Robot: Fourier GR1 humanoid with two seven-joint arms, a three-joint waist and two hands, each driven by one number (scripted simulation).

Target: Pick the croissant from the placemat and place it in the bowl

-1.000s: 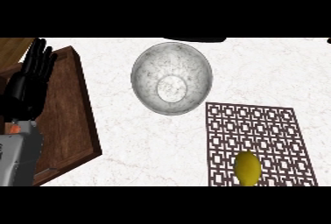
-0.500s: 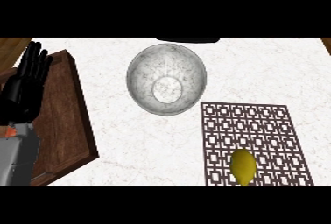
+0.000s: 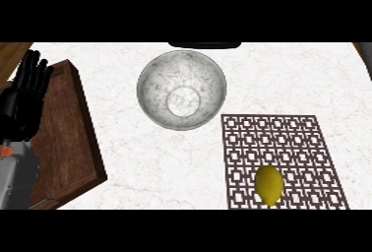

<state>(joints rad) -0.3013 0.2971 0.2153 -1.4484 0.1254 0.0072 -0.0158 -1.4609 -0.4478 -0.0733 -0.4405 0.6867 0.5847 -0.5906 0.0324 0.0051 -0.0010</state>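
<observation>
1. The task has not visibly begun: the croissant point(image 3: 269, 184) does not show, and a lemon, a yellow oval lump, lies on the latticed placemat point(image 3: 280, 142) near its lower edge, untouched.
2. The grey bowl point(image 3: 181, 96) stands on the white worktop point(image 3: 152, 162) just beside the placemat's upper left corner, with nothing in it.
3. Still left to do: carry, set down in the bowl.
4. The left hand point(image 3: 23, 101) rests at the left edge above a brown wooden board point(image 3: 69, 142), fingers straight and upward, holding nothing.
5. The right hand does not show.
</observation>
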